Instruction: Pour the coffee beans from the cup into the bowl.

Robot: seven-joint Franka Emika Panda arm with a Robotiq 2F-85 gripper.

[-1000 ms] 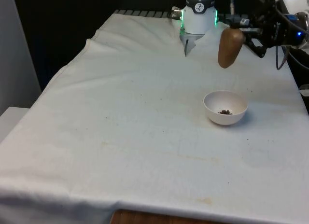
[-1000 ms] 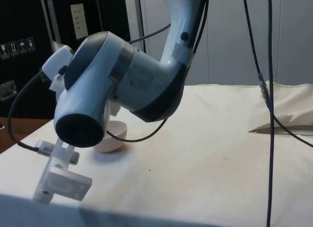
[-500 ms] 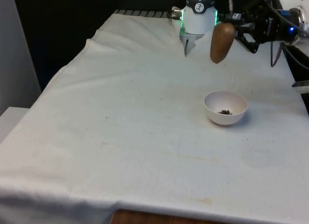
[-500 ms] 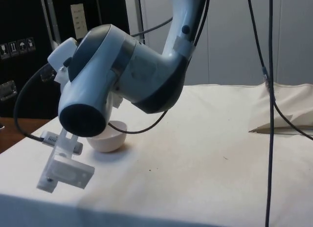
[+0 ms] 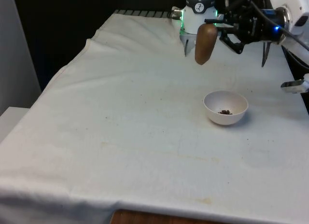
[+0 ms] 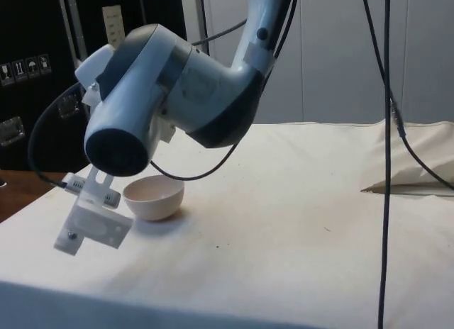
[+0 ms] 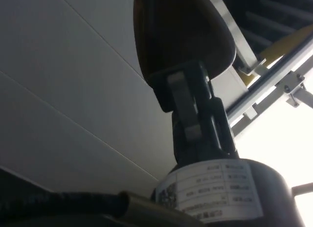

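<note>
Brown and rounded, the cup (image 5: 205,43) is hanging in the air in the tool (image 5: 221,32), well above the white cloth of the desk (image 5: 120,127). In the front view we are seeing its long axis running nearly up and down, leaning a little, with the rounded lower end pointing at the cloth and the upper end meeting the tool, which is reaching in sideways from the front view's right. The cup is sitting up and towards the front view's left of the white bowl (image 5: 225,107), not over it. We are also seeing a small dark heap of coffee beans (image 5: 224,112) lying in the bowl's bottom.

From the side we are getting the bowl (image 6: 154,198) standing upright on the cloth, its inside hidden, with the arm's bulk covering the cup. At the wrist, the cup (image 7: 181,31) is looking dark, and the fingers (image 7: 183,97) are closing on its wall, clamping it.
</note>
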